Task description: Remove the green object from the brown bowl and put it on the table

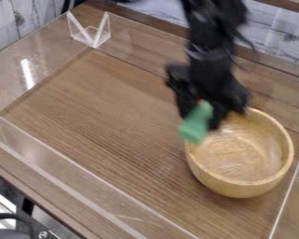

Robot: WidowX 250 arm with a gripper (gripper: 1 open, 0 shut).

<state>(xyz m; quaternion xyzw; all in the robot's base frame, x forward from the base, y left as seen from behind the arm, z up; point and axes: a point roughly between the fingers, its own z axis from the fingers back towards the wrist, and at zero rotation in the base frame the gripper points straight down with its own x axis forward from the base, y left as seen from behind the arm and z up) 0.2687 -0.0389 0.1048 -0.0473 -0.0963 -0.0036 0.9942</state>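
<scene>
Wooden tabletop [102,121]: waiting for the green block, which is not on it. The block could drop too hard and bounce if the hand lets go up high.

Brown wooden bowl [242,155]: sitting at the right, just under the block's side. If the arm dips or swings back, the block could catch the thick rim, tip the bowl, or fall back inside.

Black robot gripper [194,110]: holding the green block, it seems, with its fingers closed in on it. They look blurry, so I cannot tell how tight the grip is. A weak grip could let the block slip.

Light green block [196,127]: hanging from the gripper, up over the bowl's left edge. It looks tilted, so it could turn and land on its end.
</scene>
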